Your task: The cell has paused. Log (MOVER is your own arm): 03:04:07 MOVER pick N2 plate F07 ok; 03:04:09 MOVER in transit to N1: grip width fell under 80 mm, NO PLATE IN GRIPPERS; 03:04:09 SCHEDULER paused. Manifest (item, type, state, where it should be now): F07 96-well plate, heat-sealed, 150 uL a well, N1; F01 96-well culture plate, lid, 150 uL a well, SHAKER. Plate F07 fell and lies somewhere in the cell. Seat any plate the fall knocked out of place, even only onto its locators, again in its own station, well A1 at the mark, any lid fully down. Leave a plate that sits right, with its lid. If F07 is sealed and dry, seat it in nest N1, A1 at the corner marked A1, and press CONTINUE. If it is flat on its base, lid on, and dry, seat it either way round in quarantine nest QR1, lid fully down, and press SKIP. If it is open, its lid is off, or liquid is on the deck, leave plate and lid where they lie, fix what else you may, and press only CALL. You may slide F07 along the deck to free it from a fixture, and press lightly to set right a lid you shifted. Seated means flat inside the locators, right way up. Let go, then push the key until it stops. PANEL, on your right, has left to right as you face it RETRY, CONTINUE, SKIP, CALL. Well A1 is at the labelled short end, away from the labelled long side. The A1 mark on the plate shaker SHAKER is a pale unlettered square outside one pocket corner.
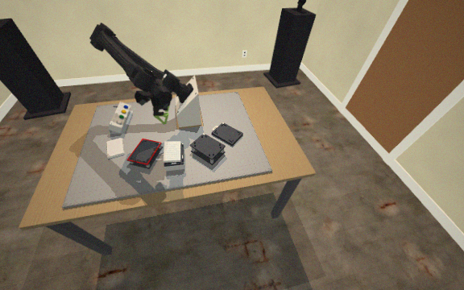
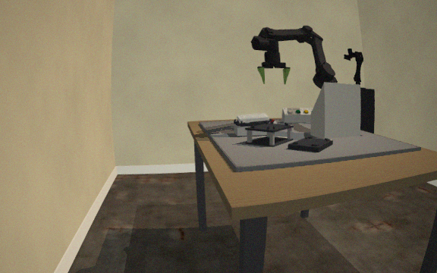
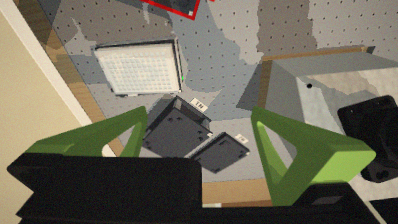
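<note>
While the gripper (image 2: 274,74) hangs open, the plate (image 1: 172,151) (white) lies lengthwise front-to-back.

A lab automation cell set in a plain room: perforated grey deck (image 1: 232,169) on a wooden table (image 1: 288,161), plate nests (image 1: 227,134) and key panel (image 1: 120,117) below the gripper (image 2: 273,75).

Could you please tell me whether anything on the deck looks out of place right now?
Yes: a flat white plate-like piece lies loose on the grey deck, between the button panel and the red-framed nest, in no station. No spill shows. The gripper hangs open and empty.
</note>
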### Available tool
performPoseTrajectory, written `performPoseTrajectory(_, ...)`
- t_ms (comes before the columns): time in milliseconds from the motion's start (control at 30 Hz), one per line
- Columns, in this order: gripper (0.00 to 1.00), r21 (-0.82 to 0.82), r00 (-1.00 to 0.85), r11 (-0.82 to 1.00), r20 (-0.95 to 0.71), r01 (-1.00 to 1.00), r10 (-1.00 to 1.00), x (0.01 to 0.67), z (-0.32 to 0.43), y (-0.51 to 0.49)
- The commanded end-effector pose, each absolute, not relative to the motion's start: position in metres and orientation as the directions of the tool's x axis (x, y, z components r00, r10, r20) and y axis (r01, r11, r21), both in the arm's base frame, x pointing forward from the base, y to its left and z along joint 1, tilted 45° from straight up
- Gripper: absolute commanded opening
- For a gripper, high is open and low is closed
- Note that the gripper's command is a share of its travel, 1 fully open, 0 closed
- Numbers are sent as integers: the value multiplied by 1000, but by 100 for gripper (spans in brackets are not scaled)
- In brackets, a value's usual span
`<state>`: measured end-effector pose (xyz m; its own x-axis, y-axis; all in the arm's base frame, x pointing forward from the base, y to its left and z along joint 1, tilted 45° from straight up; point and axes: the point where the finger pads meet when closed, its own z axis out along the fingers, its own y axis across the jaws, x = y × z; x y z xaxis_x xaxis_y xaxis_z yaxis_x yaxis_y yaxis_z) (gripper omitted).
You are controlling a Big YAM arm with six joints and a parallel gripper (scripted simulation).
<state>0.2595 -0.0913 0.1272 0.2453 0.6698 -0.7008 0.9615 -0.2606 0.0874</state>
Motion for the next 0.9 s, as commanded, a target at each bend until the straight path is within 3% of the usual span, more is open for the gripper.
performPoseTrajectory(0, 100, 281, 503, -433, -648, 856, 572, 258, 127, -90)
performPoseTrajectory(600, 100, 281, 503, -433, -648, 856, 572, 249, 148, -109)
performPoseTrajectory(867, 100, 367, 612, -503, -603, 783, 512, 237, 175, -135)
